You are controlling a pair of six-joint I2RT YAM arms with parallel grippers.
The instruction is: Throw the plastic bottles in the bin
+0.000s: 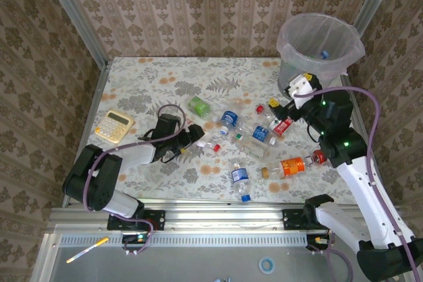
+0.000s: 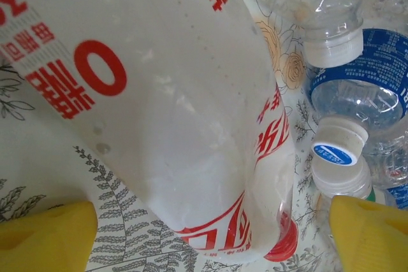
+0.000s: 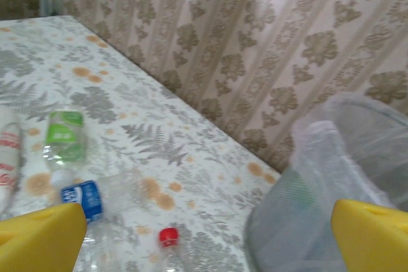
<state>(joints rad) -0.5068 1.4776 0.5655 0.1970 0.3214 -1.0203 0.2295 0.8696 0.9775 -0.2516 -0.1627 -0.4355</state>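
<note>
The bin (image 1: 289, 70), grey and lined with a clear bag, stands in the far right corner of the desk (image 1: 145, 77), and a blue cap shows inside it. The plastic bottles (image 1: 261, 133) lie scattered on the desk to the left of the bin and nearer the arms. Among them are a green one (image 1: 198, 105) far from the bin, an orange one (image 1: 291, 166) nearest the right arm, and a blue-labelled one (image 1: 240, 183) close to the near edge. The right jaws hang just beside the bin's near wall, spread wide with nothing between their yellow fingertips (image 3: 38, 237). The left jaws are low over the bottles, well left of the bin, and released. Their fingertips (image 2: 44, 237) stand apart on either side of a bottle with a white label and red print (image 2: 178, 125), and no contact with it is visible. A yellow calculator (image 1: 114, 125) lies furthest left from the bin.
</note>
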